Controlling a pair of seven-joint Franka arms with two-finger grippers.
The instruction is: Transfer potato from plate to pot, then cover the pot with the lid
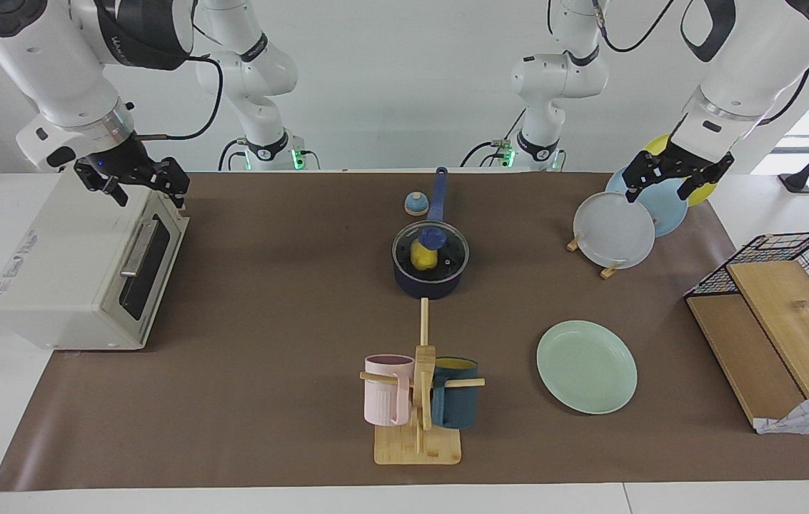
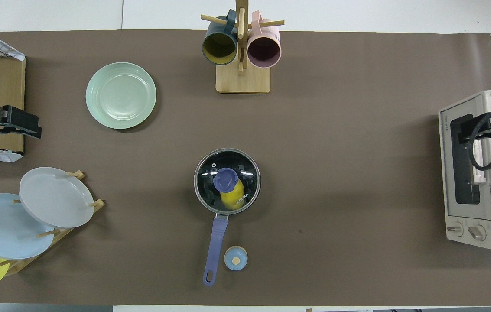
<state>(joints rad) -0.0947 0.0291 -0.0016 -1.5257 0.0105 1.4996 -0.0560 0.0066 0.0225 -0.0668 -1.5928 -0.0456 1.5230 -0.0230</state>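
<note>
Inside: lumpy potato [image 2: 232,198] under glass lid [image 2: 227,181].

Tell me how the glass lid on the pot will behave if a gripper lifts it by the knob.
The lid looks like rigid glass with a metal rim, so probably stiff, fragile if dropped. Its blue knob is small and smooth, so it may slip or swing. It sits on the pot, so it should lift straight off.

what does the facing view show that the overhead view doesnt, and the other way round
Only the facing view shows the arms whole, the left gripper over the plate rack and the right gripper over the toaster oven.

Only the overhead view shows the oven's knobs.

Both show the potato in the pot under the lid, the bare plate, and the bell.
</note>
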